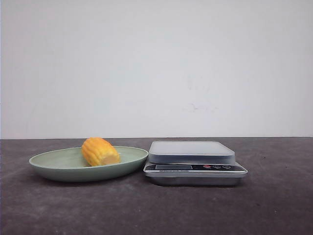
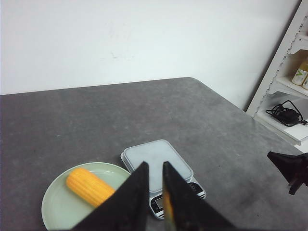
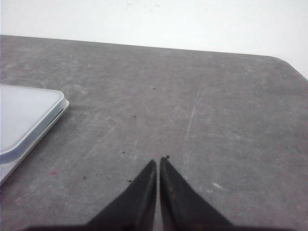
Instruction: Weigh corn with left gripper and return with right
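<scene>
- Nothing weighed yet: the corn (image 1: 100, 151) lies on the green plate (image 1: 49, 164), just beside the bare scale (image 1: 191, 151) on the worktop (image 1: 274, 205)
- Left gripper (image 2: 155, 169) hovers above, fingers nearly together, holding nothing
- Right gripper (image 3: 158, 164) is off past the scale, fingers pressed together, empty
- Pickup, weighing and return all remain

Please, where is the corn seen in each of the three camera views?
Front view: the corn lies on the green plate, left of the scale.
Left wrist view: the corn lies on the plate, beside the scale, behind the left gripper.
Right wrist view: not visible.
Shared landmark: the scale, seen in every view.
</scene>
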`<control>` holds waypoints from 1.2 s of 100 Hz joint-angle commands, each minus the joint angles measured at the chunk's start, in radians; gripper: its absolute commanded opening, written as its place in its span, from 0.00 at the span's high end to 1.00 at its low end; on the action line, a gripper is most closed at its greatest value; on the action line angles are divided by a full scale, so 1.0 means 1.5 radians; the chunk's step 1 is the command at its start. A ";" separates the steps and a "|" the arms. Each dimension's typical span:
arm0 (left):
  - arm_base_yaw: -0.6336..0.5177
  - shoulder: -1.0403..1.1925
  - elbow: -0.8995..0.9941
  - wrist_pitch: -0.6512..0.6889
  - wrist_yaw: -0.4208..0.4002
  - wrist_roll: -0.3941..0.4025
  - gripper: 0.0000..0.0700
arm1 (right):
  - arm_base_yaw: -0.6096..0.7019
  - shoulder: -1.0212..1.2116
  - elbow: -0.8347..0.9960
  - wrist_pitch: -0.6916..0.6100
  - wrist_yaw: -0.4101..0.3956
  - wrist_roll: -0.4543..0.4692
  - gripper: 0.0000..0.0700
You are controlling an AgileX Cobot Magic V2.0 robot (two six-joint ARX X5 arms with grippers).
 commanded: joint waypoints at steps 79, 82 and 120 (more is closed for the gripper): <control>-0.006 0.003 0.006 0.006 0.001 0.007 0.99 | 0.001 -0.001 -0.005 0.012 0.001 -0.007 0.98; -0.006 0.003 0.007 0.003 0.001 0.016 0.99 | 0.001 -0.001 -0.005 0.012 0.000 -0.007 0.98; 0.230 -0.084 -0.118 0.080 0.002 0.060 0.97 | 0.001 -0.001 -0.005 0.012 0.001 -0.007 0.98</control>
